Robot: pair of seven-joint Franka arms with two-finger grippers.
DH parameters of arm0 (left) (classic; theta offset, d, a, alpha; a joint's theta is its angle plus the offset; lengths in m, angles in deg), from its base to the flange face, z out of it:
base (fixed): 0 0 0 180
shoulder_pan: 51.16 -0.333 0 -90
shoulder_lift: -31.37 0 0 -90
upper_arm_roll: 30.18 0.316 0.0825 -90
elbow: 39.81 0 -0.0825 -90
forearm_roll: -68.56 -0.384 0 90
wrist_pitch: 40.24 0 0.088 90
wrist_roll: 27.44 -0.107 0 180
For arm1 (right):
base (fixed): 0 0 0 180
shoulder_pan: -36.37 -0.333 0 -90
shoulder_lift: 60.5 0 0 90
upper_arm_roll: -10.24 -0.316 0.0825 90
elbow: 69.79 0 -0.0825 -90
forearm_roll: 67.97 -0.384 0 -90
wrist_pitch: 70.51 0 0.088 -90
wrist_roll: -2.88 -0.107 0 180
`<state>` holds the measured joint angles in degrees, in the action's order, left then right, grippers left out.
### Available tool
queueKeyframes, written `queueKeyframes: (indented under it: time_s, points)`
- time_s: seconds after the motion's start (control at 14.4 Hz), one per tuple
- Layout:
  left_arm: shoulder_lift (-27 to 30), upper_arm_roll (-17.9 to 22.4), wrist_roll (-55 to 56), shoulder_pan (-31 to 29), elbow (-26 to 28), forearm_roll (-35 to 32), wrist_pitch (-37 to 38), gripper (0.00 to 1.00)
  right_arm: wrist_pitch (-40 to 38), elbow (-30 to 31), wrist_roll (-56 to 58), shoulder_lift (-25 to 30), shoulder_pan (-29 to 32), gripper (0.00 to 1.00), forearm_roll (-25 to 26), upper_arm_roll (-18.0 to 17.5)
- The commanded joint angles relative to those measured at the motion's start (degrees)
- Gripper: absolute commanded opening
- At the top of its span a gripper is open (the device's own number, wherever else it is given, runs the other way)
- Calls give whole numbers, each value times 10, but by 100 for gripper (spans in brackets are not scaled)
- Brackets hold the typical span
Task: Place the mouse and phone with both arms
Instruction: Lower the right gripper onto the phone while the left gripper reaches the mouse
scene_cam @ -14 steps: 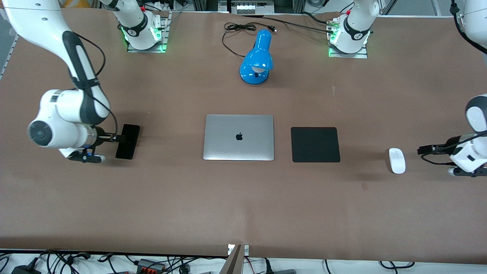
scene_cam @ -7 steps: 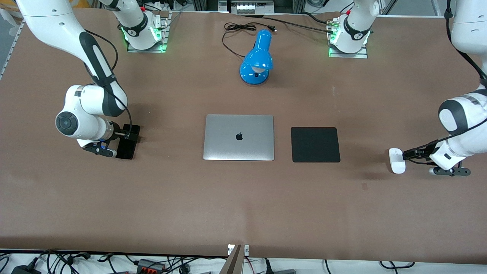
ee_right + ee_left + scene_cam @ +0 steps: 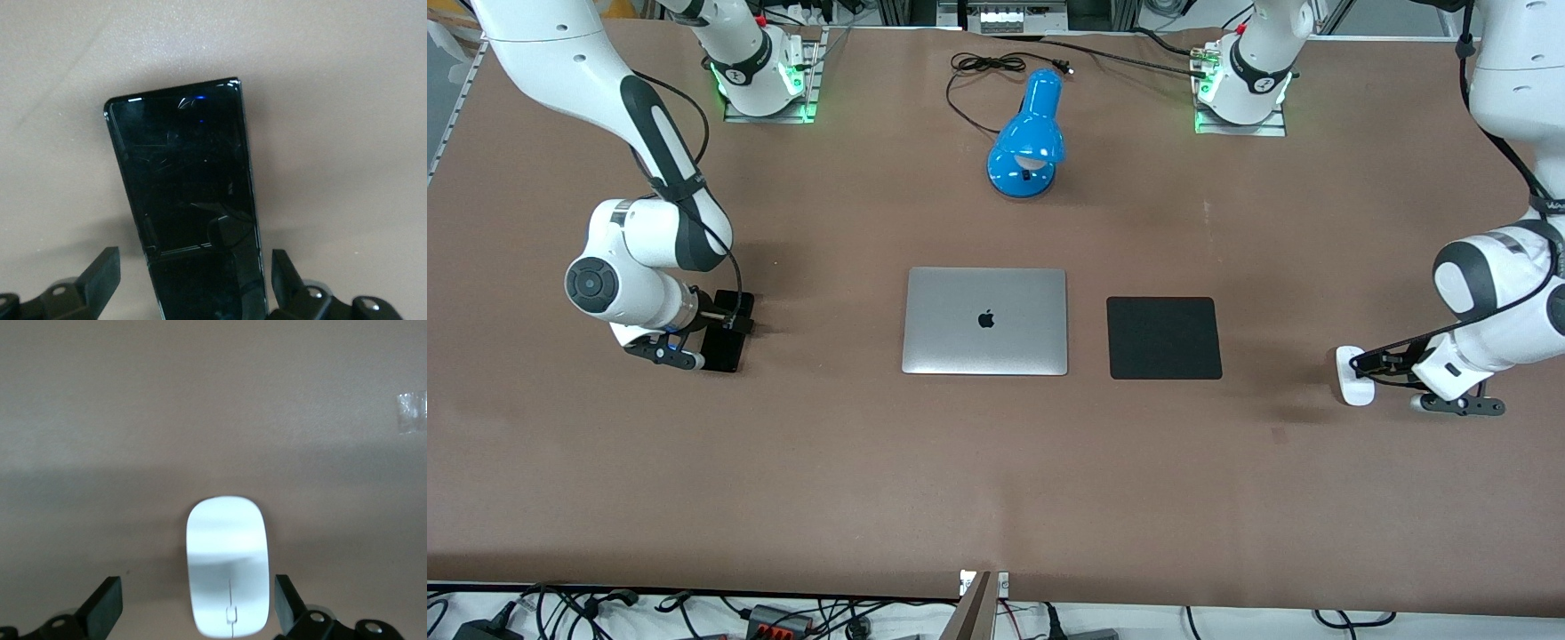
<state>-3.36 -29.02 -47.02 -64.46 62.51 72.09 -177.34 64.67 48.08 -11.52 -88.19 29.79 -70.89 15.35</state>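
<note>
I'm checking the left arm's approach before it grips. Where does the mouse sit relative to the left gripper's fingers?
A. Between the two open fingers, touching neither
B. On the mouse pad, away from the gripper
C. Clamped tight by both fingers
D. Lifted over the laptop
A: in the left wrist view the mouse lies between the left gripper's spread fingers, with table showing on both sides.

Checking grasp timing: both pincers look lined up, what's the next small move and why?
Probably close both. The left pincer is open and straddles the mouse; the right pincer is open and straddles the phone. Both items lie on the table.
</note>
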Motion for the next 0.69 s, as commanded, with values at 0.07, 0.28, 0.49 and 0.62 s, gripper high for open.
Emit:
queueKeyframes:
  time_s: [0.07, 0.28, 0.49, 0.62]
  points:
    - [-10, -11, -20, -10, 14, 18, -26, 100, 15, 10, 17, 1, 0, 100, 3, 3]
    - [-20, -12, -27, -11, 24, 19, -62, 100, 30, 11, 18, -7, -3, 100, 3, 3]
    - [-20, -12, -27, -10, 28, 19, -63, 100, 38, 14, 18, -9, -3, 100, 3, 3]
    - [-21, -12, -26, -10, 28, 20, -63, 100, 38, 15, 19, -9, -3, 100, 3, 3]
